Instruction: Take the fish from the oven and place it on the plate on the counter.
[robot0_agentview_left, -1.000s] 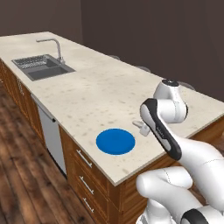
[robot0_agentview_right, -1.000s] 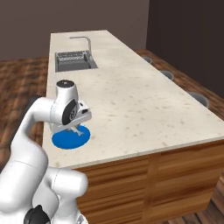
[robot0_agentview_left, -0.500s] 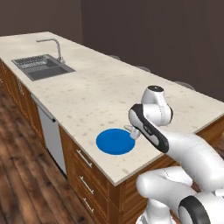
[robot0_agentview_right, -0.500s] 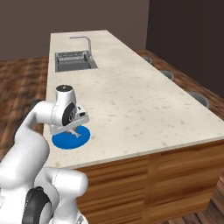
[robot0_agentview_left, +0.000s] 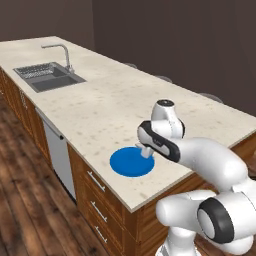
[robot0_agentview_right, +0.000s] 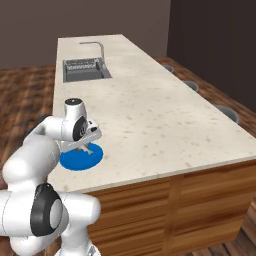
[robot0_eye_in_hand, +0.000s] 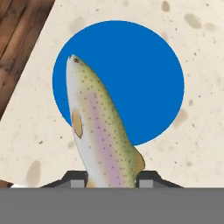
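The bench (robot0_agentview_left: 100, 107) is a long island with a speckled beige stone top. Far beyond the fingers a steel sink (robot0_agentview_left: 47, 77) is sunk into it, and wooden drawer fronts (robot0_agentview_left: 100, 200) drop away below its near edge.

The plate (robot0_eye_in_hand: 131, 74), flat and bright blue, lies directly beneath and ahead of the fingers, close to the bench's near edge; in the hand view wood floor shows just past that edge on one side.

The fish (robot0_eye_in_hand: 98, 131) is clamped between the fingers (robot0_eye_in_hand: 76, 179) around mid-body, its speckled body running forward from them and its head hanging over the plate's nearer part. It is clear of the plate as far as the base views show, though the gap is hard to read.

It looks light and slender, probably slick and a little limp, so a hold near the tail may let the head droop or swing; this hold around mid-body is steadier.

Open stone lies all around the plate except on the bench-edge side, so setting it down well inside the rim seems safest.
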